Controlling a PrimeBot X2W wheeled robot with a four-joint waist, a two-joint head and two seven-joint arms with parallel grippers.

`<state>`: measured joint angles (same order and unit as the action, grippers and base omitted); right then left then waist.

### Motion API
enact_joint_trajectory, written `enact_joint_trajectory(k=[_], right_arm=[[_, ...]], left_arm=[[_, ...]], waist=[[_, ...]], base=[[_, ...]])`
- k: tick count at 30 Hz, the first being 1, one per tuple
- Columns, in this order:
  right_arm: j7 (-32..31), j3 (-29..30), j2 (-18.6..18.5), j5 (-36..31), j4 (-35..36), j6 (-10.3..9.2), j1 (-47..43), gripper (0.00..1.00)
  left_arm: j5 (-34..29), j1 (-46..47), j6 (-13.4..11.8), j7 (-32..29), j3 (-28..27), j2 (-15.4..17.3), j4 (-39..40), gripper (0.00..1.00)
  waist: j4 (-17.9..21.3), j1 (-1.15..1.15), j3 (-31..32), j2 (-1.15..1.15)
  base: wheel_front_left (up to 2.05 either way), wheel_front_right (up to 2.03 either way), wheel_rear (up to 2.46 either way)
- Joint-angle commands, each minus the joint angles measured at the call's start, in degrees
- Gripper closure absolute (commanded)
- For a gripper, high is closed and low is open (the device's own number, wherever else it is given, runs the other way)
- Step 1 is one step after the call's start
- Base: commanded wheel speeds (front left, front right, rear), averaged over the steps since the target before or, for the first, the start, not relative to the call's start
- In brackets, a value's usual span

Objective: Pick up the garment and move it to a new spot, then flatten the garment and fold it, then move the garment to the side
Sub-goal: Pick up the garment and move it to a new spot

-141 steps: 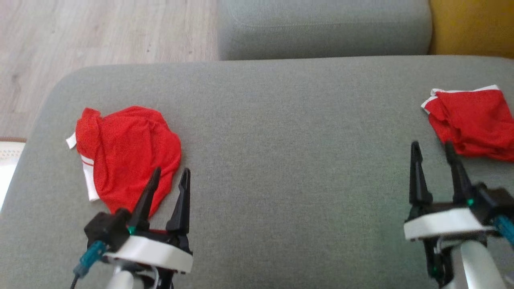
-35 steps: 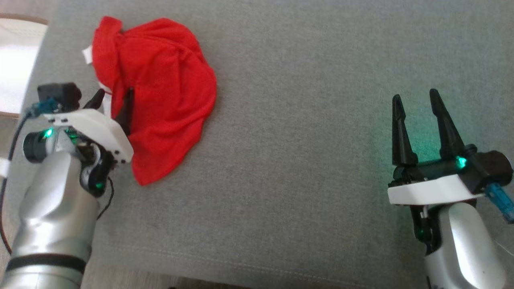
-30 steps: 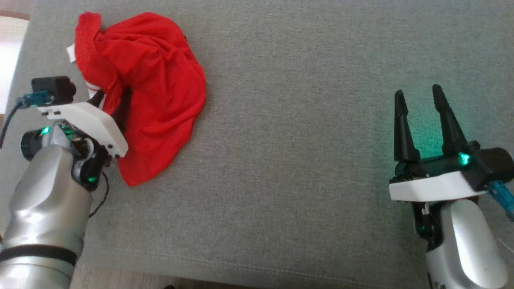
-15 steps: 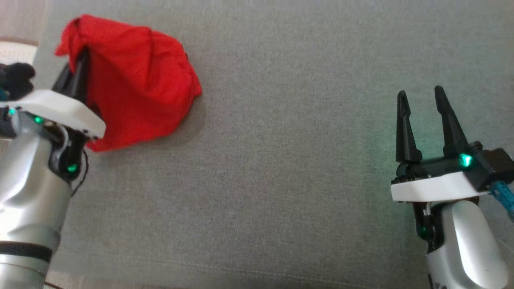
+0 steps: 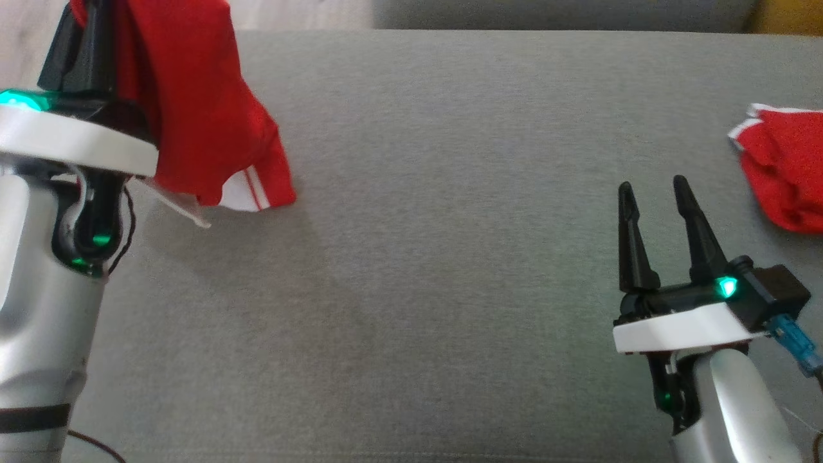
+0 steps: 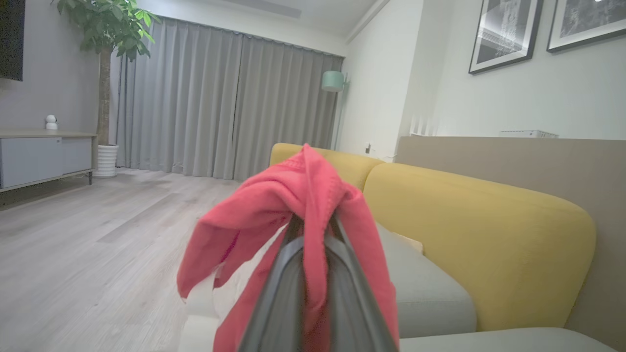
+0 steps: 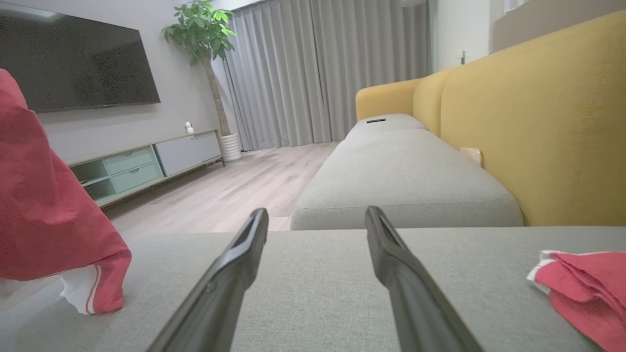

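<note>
Head view: my left gripper (image 5: 87, 26) is at the seat's (image 5: 450, 225) left edge, held high, fingers pointing up. It is clamped on the garment (image 5: 193, 96). The red cloth hangs off the fingers, down the gripper's inner side. Its white-striped hem is the lowest part, over the seat's left portion with a shadow beneath. Can't tell whether the hem touches the seat. My right gripper (image 5: 651, 183) is over the seat's right portion, fingers apart with nothing between them. A second garment (image 5: 784, 167), red with white trim, lies crumpled on the seat at its right edge, just past the right gripper and clear of it.

Left wrist view: left gripper (image 6: 315, 222) fingers are pressed together with the garment (image 6: 274, 205) pinched between them. The cloth peaks above the tips and drapes down both sides, more of it on this view's left. Behind it are a grey seat cushion, the sofa's yellow back (image 6: 489, 220) and wood floor (image 6: 98, 234).

Right wrist view: right gripper (image 7: 317, 212) is spread wide and low over the seat (image 7: 318, 293), gripping nothing. The garment (image 7: 44, 210) hangs at the seat's left end with its striped corner at or just above the surface; contact is unclear. The second garment (image 7: 587, 278) lies flat on the seat at its right end, near the yellow back (image 7: 538, 122).
</note>
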<state>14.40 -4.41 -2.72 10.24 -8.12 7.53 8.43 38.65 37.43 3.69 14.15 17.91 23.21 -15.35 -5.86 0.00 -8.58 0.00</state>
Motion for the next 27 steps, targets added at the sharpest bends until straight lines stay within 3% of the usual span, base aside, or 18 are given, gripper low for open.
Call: enact_joint_trajectory(k=[1, 5, 9, 15, 19, 20, 21, 22, 27], right_arm=[[0.6, -1.56, -0.16, 0.55, 1.95, -0.04, 0.45, 0.0], [0.6, -1.98, -0.16, 1.31, 2.39, -0.04, 1.08, 0.0], [0.6, -2.2, -0.16, 2.19, 2.62, -0.04, 1.8, 0.0], [0.6, -2.84, -0.16, 4.17, 2.75, -0.04, 3.1, 0.0], [0.6, -4.71, -0.16, 4.69, 2.68, -0.04, 4.12, 0.0], [0.6, -5.08, -0.16, 4.88, 2.71, -0.04, 4.34, 0.0], [0.6, -5.44, -0.16, 5.09, 2.73, -0.04, 4.55, 0.0], [0.6, -5.73, -0.16, 5.27, 2.75, -0.04, 4.7, 0.0], [0.6, -5.82, -0.16, 5.59, 2.86, -0.04, 4.59, 0.0]], left_arm=[[-0.18, 2.2, -0.66, -0.39, -2.05, 2.03, 2.75, 1.0], [-1.3, 3.4, -1.93, -2.62, -0.35, 1.43, 5.03, 1.0], [-2.74, 5.64, -1.47, -5.05, 3.03, 0.02, 5.79, 1.0], [-2.88, 8.82, -0.21, -10.86, 9.77, -5.47, 0.71, 1.0], [-3.4, 11.38, -0.2, -10.31, 12.31, -10.27, -5.31, 1.0], [-3.51, 12.1, -0.34, -9.65, 12.57, -11.44, -6.74, 0.66], [-3.77, 12.91, -0.41, -8.81, 12.83, -12.48, -8.15, 0.13], [-3.9, 13.65, -0.34, -8.06, 13.08, -13.43, -9.56, 0.0], [-3.99, 16.7, 0.37, -3.75, 13.19, -16.21, -14.65, 0.0]], waist=[[2.19, 0.0, 0.7, 0.0], [5.74, 0.0, -0.03, 0.0], [9.65, 0.0, -1.12, 0.0], [15.39, 0.0, -3.17, 0.0], [18.99, 0.0, -4.28, 0.0], [19.72, 0.0, -4.5, 0.0], [20.39, 0.0, -4.65, 0.0], [20.88, 0.0, -4.73, 0.0], [21.23, 0.0, -4.45, 0.0]], base=[[0.0, 0.0, 0.0], [0.0, 0.0, 0.0], [0.0, 0.0, 0.0], [0.0, 0.0, 0.0], [0.0, 0.0, 0.0], [0.0, 0.0, 0.0], [0.0, 0.0, 0.0], [0.0, 0.0, 0.0], [0.0, 0.0, 0.0]])
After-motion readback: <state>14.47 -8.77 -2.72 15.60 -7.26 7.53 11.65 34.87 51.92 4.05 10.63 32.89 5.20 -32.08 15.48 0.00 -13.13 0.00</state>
